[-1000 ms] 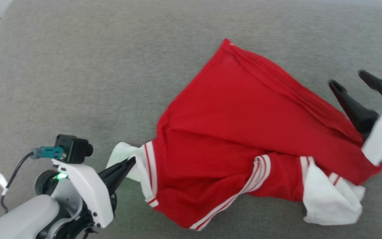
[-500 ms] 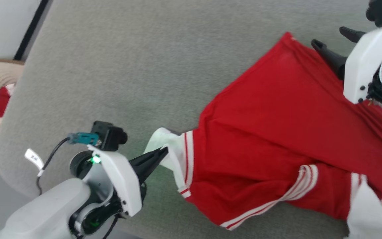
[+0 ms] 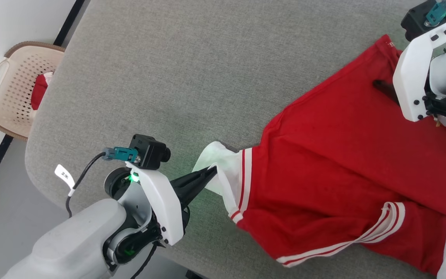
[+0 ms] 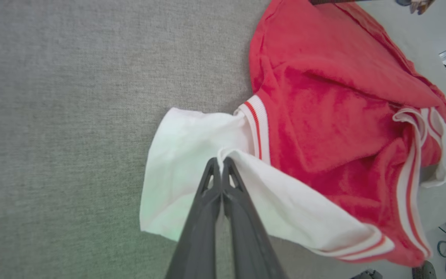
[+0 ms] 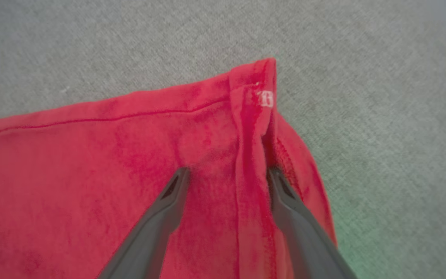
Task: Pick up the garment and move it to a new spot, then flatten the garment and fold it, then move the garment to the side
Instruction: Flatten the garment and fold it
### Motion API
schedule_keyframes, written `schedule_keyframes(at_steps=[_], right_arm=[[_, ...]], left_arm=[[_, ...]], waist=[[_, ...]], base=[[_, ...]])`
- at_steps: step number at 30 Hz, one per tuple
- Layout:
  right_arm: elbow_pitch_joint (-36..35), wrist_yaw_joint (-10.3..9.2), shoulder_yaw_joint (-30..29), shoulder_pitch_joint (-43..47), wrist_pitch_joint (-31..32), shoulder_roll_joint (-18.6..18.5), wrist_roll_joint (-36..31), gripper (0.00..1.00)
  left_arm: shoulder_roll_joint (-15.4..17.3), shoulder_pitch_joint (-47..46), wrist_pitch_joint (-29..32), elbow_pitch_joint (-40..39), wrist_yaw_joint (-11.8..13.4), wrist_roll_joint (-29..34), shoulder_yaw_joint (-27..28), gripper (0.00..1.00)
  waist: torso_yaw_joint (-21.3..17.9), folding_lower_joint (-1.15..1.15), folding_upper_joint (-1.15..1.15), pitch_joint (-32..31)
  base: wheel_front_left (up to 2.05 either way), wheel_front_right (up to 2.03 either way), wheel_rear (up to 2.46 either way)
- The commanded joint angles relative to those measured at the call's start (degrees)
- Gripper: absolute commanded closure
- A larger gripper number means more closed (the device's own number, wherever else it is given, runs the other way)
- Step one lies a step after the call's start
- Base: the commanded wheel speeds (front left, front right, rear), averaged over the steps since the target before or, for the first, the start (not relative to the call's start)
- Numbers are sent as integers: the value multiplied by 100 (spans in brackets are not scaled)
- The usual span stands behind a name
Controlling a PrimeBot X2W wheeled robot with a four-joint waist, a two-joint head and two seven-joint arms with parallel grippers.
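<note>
Head view, garment: red tee with white sleeves, lying rumpled on the grey bench. It takes up the right half of the frame and runs down to the lower right corner.
Left wrist view, left claw: pinched tight on a small fold of the white sleeve, mid-frame.
Right wrist view, right claw: spread wide, straddling a ridge of red cloth just below the hem corner, nothing gripped yet.
Risk 1: that sleeve pinch looks pretty thin, so a hard tug could probably pop it loose.
Risk 2: if the right claw lifts before it closes, I'd guess the corner just stays put and the tee stretches out lopsided.
Risk 3: the lower right part sits near the bench edge, so a careless drag might slide it off.
Count: one garment, two white sleeves, two claws, one bench, one basket at the upper left.
</note>
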Motion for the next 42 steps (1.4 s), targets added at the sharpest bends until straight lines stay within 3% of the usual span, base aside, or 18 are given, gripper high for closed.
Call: schedule_keyframes(at_steps=[1,4,5,6,7,15,25,35,42], right_arm=[[262,-4,183,181,-3,13,54,0],[563,-5,462,201,-98,20,234,0],[651,-5,534,196,-95,19,293,15],[726,-7,606,171,-130,-5,312,75],[754,-10,662,127,-215,-15,354,100],[610,-10,852,-421,-896,-156,674,100],[27,-9,835,-584,-1661,-479,1079,100],[-628,-9,421,-419,-2111,-671,1151,100],[-1099,-9,33,-345,-2124,-718,1025,100]], left_arm=[[-22,-87,-17,44,-42,-21,-3,100],[-73,-121,-25,132,-85,-41,-3,100],[-78,-132,-25,164,-98,-49,-2,100],[-88,-147,-25,189,-110,-58,3,100],[-94,-158,-22,213,-114,-65,7,100],[140,-342,17,322,-139,-73,149,100],[960,-791,361,-40,147,-26,494,100],[1576,-1699,1054,-294,475,126,811,100],[1684,-2377,1350,-106,377,297,977,100]], waist=[[22,0,0,15],[45,0,0,30],[44,0,0,31],[41,0,0,32],[35,0,0,32],[-234,0,0,-108],[-840,0,0,-494],[-1451,0,0,-888],[-1732,0,0,-1055]], base=[[0,0,0],[0,0,0],[0,0,0],[0,0,0],[0,0,0],[0,0,0],[0,0,0],[0,0,0],[0,0,0]])
